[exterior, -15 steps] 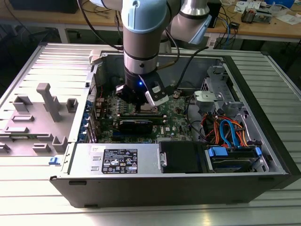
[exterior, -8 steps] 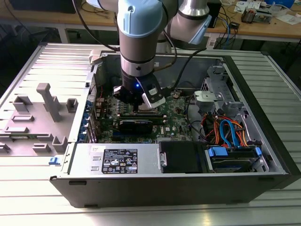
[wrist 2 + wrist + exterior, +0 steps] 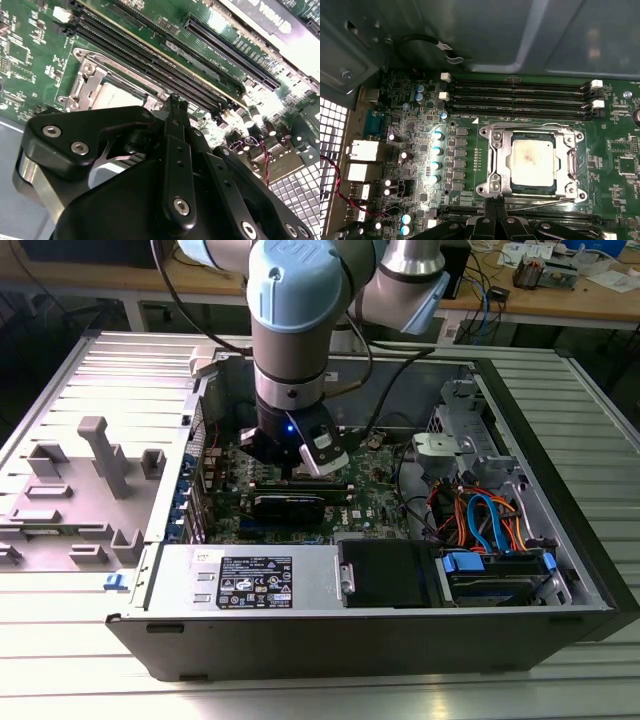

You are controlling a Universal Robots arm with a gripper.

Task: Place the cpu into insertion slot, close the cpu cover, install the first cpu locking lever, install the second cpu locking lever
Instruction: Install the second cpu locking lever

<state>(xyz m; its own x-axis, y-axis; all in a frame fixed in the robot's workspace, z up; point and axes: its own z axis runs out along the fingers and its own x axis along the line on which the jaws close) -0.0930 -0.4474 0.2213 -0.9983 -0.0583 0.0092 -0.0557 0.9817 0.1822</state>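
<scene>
The chip (image 3: 532, 159) sits in its square slot (image 3: 496, 186) on the green board (image 3: 620, 165), with the metal cover (image 3: 572, 162) shut flat around it. The gripper (image 3: 495, 202) hangs just beside the slot's edge, fingers pinched together and holding nothing.

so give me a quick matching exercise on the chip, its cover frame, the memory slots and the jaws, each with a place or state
Things:
1. chip
2. cover frame
3. memory slots
4. gripper

Places or states:
A. long, black, beside the socket
B. silver, closed around the chip
C. dull silver top, seated in the socket
D. jaws together, at the socket's edge

Pairs: 1-C, 2-B, 3-A, 4-D
</scene>
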